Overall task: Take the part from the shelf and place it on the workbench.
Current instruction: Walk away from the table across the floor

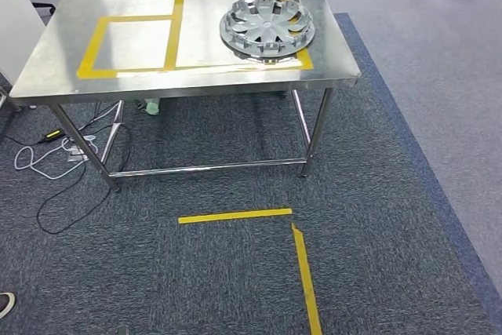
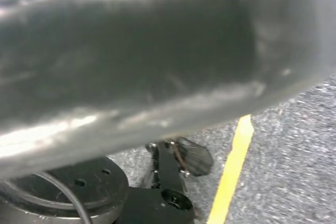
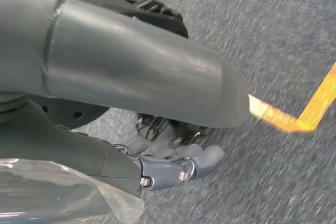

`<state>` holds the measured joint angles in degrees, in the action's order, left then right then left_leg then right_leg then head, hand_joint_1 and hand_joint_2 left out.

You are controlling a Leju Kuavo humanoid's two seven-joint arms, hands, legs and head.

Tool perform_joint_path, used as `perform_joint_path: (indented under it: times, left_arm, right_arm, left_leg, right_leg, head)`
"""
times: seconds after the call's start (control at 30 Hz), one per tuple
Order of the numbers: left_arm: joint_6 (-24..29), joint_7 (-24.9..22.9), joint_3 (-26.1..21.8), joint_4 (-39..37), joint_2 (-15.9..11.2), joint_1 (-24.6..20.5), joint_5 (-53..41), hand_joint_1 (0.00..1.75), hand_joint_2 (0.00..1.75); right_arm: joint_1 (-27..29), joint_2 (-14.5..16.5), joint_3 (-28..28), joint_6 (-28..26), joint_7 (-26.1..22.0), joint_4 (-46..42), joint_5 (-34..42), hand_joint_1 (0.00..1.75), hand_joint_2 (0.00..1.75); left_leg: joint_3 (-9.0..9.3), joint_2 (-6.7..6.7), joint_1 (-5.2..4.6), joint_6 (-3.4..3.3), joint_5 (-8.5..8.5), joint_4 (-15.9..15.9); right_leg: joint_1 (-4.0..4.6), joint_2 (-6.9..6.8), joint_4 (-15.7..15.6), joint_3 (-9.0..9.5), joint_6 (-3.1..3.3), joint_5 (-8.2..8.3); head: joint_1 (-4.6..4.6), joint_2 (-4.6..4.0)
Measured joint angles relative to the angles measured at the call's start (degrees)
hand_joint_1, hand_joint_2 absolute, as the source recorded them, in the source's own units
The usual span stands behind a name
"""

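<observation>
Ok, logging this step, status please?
Right hand hangs over carpet, holding nothing. Left hand blurred, state unclear. Wheel cover lies on workbench, inside yellow tape. Nothing blocking.

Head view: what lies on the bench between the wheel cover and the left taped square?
Bare steel and a yellow tape line lie between the wheel cover and the left taped square.

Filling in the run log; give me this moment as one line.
part: hubcap on workbench, in right taped box | left hand: state unclear | right hand: holds nothing, above carpet
</observation>
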<state>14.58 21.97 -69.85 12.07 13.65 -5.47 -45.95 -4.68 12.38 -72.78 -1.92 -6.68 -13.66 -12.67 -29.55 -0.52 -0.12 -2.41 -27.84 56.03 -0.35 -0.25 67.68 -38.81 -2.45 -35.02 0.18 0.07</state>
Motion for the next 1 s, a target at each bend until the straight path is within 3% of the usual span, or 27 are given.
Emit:
perform_joint_path:
  times: [0.03, 0.07, 0.13, 0.17, 0.2, 0.27, 0.3, 0.37, 0.4, 0.43, 0.5, 0.53, 0.57, 0.63, 0.67, 0.7, 0.77, 0.8, 0.87, 0.93, 1.0]
  left_arm:
    - [-0.1, 0.1, 0.0, 0.0, 0.0, 0.0, 0.0, 0.0, 0.0]
    - [-0.1, 0.3, 0.0, 0.0, 0.0, 0.0, 0.0, 0.0, 0.0]
    - [-0.3, 0.9, 0.0, 0.0, -0.1, 0.1, 0.2, 0.0, 0.0]
    - [-0.4, 1.2, 0.0, 0.0, -0.2, 0.1, 0.3, 0.0, 0.0]
    - [-0.4, 1.5, 0.0, 0.0, -0.3, 0.1, 0.5, 0.0, 0.0]
    - [0.2, 1.8, 0.0, 0.0, -0.6, 0.0, 0.6, 0.0, 0.0]
    - [0.6, 2.0, 0.0, 0.0, -0.7, -0.1, 0.6, 0.0, 0.0]
    - [1.3, 2.1, 0.0, 0.1, -1.1, 0.0, 0.5, 0.0, 0.0]
    - [1.4, 2.1, 0.0, 0.1, -1.2, 0.2, 0.5, 0.0, 0.0]
    - [1.4, 2.1, -0.1, 0.1, -1.3, 0.4, 0.6, 0.0, 0.0]
    - [1.1, 2.1, -0.2, 0.1, -1.4, 0.5, 1.1, 0.0, 0.0]
    - [1.0, 2.1, -0.2, 0.1, -1.4, 0.5, 1.3, 0.0, 0.0]
    - [1.0, 1.8, -0.3, 0.1, -1.4, 0.5, 1.4, 0.0, 0.0]
    - [1.4, 0.9, -0.3, 0.0, -1.3, 0.5, 1.2, 0.0, 0.0]
    - [1.6, 0.2, -0.3, 0.0, -1.2, 0.5, 1.0, 0.0, 0.0]
    - [1.9, -0.4, -0.3, 0.1, -1.2, 0.4, 0.9, 0.0, 0.0]
    - [2.3, -1.4, -0.3, 0.1, -0.9, 0.0, 0.5, 0.0, 0.0]
    - [2.4, -1.7, -0.3, 0.1, -0.8, -0.3, 0.3, 0.0, 0.0]
    - [2.4, -1.9, -0.2, 0.0, -0.5, -0.5, 0.0, 0.0, 0.0]
    - [2.4, -1.1, -0.2, 0.1, -0.5, -0.1, -0.1, 0.0, 0.0]
    - [2.5, 0.3, -0.2, 0.1, -0.6, 0.0, 0.2, 0.0, 0.0]
  right_arm:
    - [0.0, -0.1, 0.0, 0.0, 0.0, 0.0, -0.2, 0.0, 0.0]
    - [0.0, -0.2, 0.0, 0.1, -0.2, 0.0, -0.6, 0.0, 0.0]
    - [0.0, -0.5, 0.1, 0.6, -0.7, 0.0, -1.7, 0.0, 0.0]
    - [-0.1, -0.6, 0.2, 0.9, -0.9, 0.0, -2.4, 0.0, 0.0]
    - [-0.1, -0.7, 0.3, 1.1, -1.0, 0.0, -3.1, 0.0, 0.0]
    - [-0.2, -0.8, 1.0, 1.1, -1.1, 0.0, -4.5, 0.0, 0.0]
    - [-0.3, -0.8, 1.4, 0.9, -1.0, 0.0, -5.1, 0.0, 0.0]
    - [-0.2, -0.8, 2.0, 0.6, -0.9, 0.1, -5.6, 0.0, 0.0]
    - [-0.1, -0.8, 2.2, 0.6, -0.8, 0.1, -5.7, 0.0, 0.0]
    - [-0.1, -0.8, 2.4, 0.5, -0.8, 0.2, -5.8, 0.0, 0.0]
    - [0.0, -0.8, 2.8, 0.3, -0.6, 0.2, -6.3, 0.0, 0.0]
    - [0.0, -0.8, 3.1, 0.2, -0.3, 0.2, -6.7, 0.0, 0.0]
    - [0.0, -0.8, 3.4, 0.2, 0.1, 0.3, -7.3, 0.0, 0.0]
    - [-0.1, -0.8, 4.1, 0.4, 0.5, 0.4, -8.4, 0.0, 0.0]
    - [-0.2, -0.8, 4.6, 0.7, 0.4, 0.4, -8.9, 0.0, 0.0]
    - [-0.2, -0.8, 4.9, 1.0, 0.2, 0.5, -9.4, 0.0, 0.0]
    - [-0.3, -0.7, 5.8, 1.8, -0.9, 0.5, -10.3, 0.0, 0.0]
    - [-0.4, -0.6, 6.2, 2.2, -1.4, 0.5, -10.6, 0.0, 0.0]
    - [-0.8, -0.5, 7.0, 2.6, -2.1, 0.6, -11.2, 0.0, 0.0]
    - [-1.1, -0.5, 7.7, 2.3, -2.2, 0.7, -11.6, 0.0, 0.0]
    - [-1.0, -0.5, 8.1, 1.7, -1.6, 0.8, -11.9, 0.0, 0.0]
  left_leg:
    - [-1.13, -0.02, -0.09, -0.02, 0.89, 0.1]
    - [-2.27, -0.06, -0.17, 0.01, 1.77, 0.2]
    - [-4.72, -0.14, -0.18, 0.25, 3.45, 0.5]
    - [-5.73, -0.13, -0.16, 0.45, 4.21, 0.8]
    - [-6.64, 0.02, -0.21, 0.73, 4.89, 1.1]
    - [-7.81, 0.37, -0.32, 1.34, 6.35, 1.6]
    - [-8.28, 0.57, -0.35, 1.64, 7.15, 1.7]
    - [-9.13, 0.98, -0.24, 2.22, 8.18, 1.7]
    - [-9.55, 1.14, -0.16, 2.55, 7.12, 2.3]
    - [-9.99, 1.24, -0.06, 2.86, 4.79, 3.9]
    - [-10.71, 1.19, 0.17, 3.41, -1.55, 9.9]
    - [-10.89, 1.18, 0.27, 3.62, -3.26, 13.5]
    - [-10.87, 1.17, 0.35, 3.74, -3.23, 16.6]
    - [-9.2, 0.93, 0.44, 3.65, 0.26, 18.4]
    - [-7.05, 0.3, 0.4, 3.44, 1.72, 16.4]
    - [-3.96, -1.11, 0.26, 3.11, 1.82, 12.8]
    - [2.22, -3.98, -0.28, 2.31, -0.79, 3.9]
    - [3.82, -4.65, -0.57, 1.91, -2.05, 1.0]
    - [3.96, -3.71, -0.65, 1.14, -2.42, -1.1]
    - [3.2, -2.56, -0.42, 0.46, -1.59, -1.3]
    - [2.32, -1.42, -0.43, -0.09, -0.92, -1.2]
  right_leg:
    - [0.0, 0.03, 3.4, -0.25, -0.06, -1.37]
    - [0.0, 0.05, 5.7, 0.13, -0.1, -1.11]
    - [-0.02, 0.05, 5.5, 3.3, -0.11, 2.8]
    - [-0.06, 0.19, 2.7, 6.2, -0.09, 4.19]
    - [-0.08, 0.5, -1.7, 10.22, -0.03, 4.41]
    - [-0.08, 1.26, -10.5, 16.43, 0.24, 1.82]
    - [0.03, 1.39, -13.0, 17.82, 0.43, 0.78]
    - [0.02, 0.71, -13.6, 16.84, 1.16, 0.82]
    - [-0.02, 0.23, -13.4, 16.08, 1.74, 1.34]
    - [-0.08, -0.31, -13.4, 15.28, 2.26, 1.95]
    - [0.06, -1.35, -13.3, 13.75, 2.88, 3.16]
    - [0.18, -1.98, -13.3, 13.01, 2.96, 3.79]
    - [0.28, -2.64, -13.2, 12.24, 3.0, 4.38]
    - [0.5, -4.0, -12.8, 10.54, 2.93, 5.39]
    - [0.61, -4.63, -12.6, 9.95, 2.84, 5.82]
    - [0.73, -5.22, -12.3, 9.56, 2.73, 6.15]
    - [0.95, -6.49, -12.0, 9.11, 2.35, 6.6]
    - [0.99, -7.24, -11.8, 8.9, 2.09, 6.88]
    - [0.92, -8.18, -11.5, 8.52, 1.44, 7.28]
    - [0.69, -5.41, -9.3, 7.25, 0.78, 5.63]
    - [0.44, -1.46, -2.9, 4.46, 0.28, 1.71]
  head:
    - [0.01, 0.0]
    - [0.02, 0.0]
    - [0.01, 0.0]
    - [0.03, 0.0]
    - [0.06, 0.0]
    - [0.05, 0.0]
    - [0.03, 0.0]
    - [-0.02, 0.0]
    - [-0.13, 0.0]
    - [-0.25, 0.0]
    - [-0.5, 0.0]
    - [-0.53, 0.0]
    - [-0.54, 0.0]
    - [-0.54, 0.0]
    - [-0.53, 0.0]
    - [-0.53, 0.01]
    - [-0.54, 0.01]
    - [-0.56, 0.01]
    - [-0.6, 0.01]
    - [-0.42, 0.0]
    - [-0.15, 0.0]
